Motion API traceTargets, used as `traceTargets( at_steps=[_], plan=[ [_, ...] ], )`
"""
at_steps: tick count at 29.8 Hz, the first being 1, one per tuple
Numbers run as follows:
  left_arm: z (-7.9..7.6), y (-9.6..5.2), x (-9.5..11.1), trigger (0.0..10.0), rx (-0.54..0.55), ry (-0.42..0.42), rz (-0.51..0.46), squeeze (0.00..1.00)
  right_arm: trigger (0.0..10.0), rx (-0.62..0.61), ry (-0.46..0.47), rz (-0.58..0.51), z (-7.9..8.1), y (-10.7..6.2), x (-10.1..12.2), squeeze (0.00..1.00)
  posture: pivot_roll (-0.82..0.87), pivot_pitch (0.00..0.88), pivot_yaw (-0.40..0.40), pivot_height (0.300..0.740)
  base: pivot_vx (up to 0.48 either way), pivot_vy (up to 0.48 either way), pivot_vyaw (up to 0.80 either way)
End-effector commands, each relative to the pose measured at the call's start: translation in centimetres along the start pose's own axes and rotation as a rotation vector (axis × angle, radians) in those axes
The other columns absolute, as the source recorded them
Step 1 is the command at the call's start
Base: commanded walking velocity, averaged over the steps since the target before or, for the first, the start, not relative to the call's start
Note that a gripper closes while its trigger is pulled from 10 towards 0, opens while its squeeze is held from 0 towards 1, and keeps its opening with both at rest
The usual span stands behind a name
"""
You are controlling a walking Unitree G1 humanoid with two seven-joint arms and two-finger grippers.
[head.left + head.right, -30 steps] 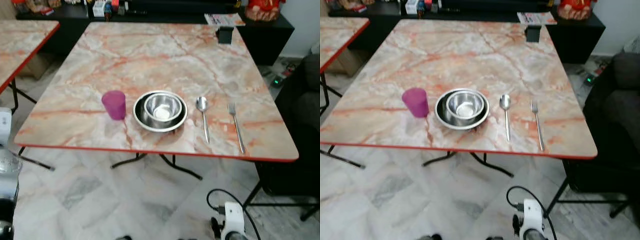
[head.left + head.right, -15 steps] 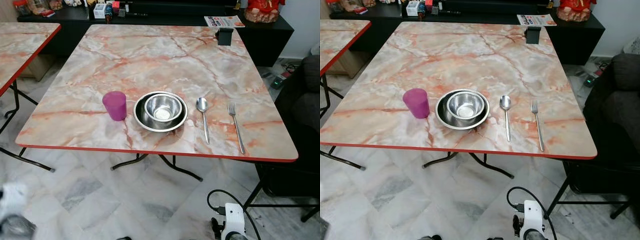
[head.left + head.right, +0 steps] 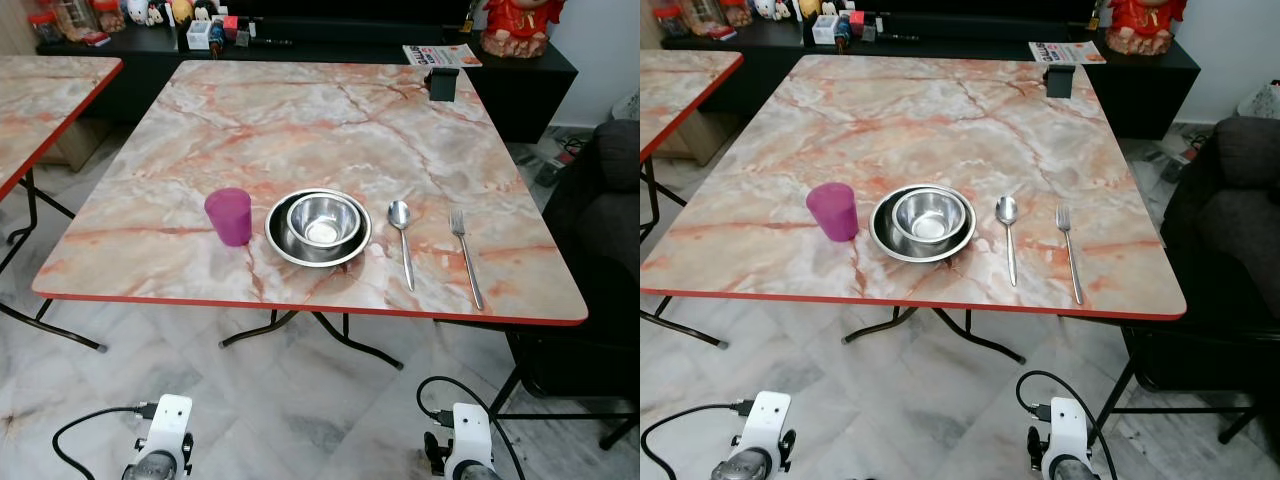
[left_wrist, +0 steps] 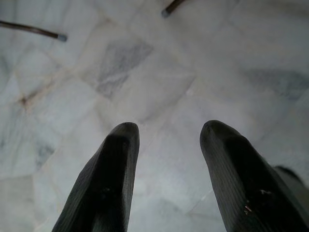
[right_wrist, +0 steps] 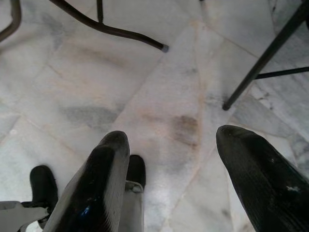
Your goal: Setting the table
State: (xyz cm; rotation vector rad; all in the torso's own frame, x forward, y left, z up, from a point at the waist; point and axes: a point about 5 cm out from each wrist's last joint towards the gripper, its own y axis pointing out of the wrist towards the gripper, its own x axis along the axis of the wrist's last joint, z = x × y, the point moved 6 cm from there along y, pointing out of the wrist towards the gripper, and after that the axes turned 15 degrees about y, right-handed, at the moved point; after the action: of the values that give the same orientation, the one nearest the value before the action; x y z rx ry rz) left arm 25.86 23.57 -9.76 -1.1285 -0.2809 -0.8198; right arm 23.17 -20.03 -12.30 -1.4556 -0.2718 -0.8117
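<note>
Place setting is laid near the front red edge of the marble table (image 3: pixel 330 110): purple cup (image 3: pixel 229 215), steel bowl (image 3: pixel 323 219) nested in a steel plate (image 3: pixel 281 235), spoon (image 3: pixel 402 236), fork (image 3: pixel 465 255), each apart. Far half is left open. Left gripper (image 4: pixel 166 133) and right gripper (image 5: pixel 169 142) are hung low over marble floor (image 3: pixel 920 400), fingers spread wide, nothing held; table legs (image 5: pixel 111 30) are seen near the right one

White wrist housings trail black cables; each pincer (image 4: pixel 166 145) has two long, rounded black fingers (image 5: pixel 104 179).
</note>
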Motion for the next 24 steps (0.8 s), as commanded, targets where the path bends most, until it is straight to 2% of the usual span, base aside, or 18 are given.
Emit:
traceTargets(
  at_steps=[1,6,11,14,24],
  plan=[
    [-1.2,-0.2,-0.7,10.0,-0.042,-0.011,0.019,0.0,10.0,-0.002,0.016,0.009,-0.3,-0.1,-0.3,0.0,0.01,0.07,-0.025,0.74,0.0,0.0,0.0],
    [-1.4,-0.1,-0.4,10.0,-0.052,-0.009,0.01,0.0,10.0,-0.01,0.024,0.006,-0.5,-0.1,-0.3,0.0,0.0,0.059,-0.026,0.74,0.0,0.0,0.0],
    [-0.9,0.0,-0.3,10.0,-0.029,-0.008,0.016,0.0,10.0,-0.023,0.062,-0.005,-0.7,0.0,0.1,0.0,0.01,0.081,-0.025,0.74,0.0,0.272,-0.15],
    [-0.7,-0.1,-0.6,10.0,-0.017,-0.017,0.027,0.0,10.0,-0.026,0.067,-0.009,-0.7,0.0,0.2,0.0,0.01,0.085,-0.025,0.74,0.0,0.348,-0.8],
    [-0.3,-0.1,-0.9,10.0,-0.001,-0.029,0.034,0.0,10.0,-0.012,0.054,-0.009,-0.1,0.0,0.0,0.0,0.03,0.11,-0.02,0.74,0.0,0.468,0.0]
  ],
)
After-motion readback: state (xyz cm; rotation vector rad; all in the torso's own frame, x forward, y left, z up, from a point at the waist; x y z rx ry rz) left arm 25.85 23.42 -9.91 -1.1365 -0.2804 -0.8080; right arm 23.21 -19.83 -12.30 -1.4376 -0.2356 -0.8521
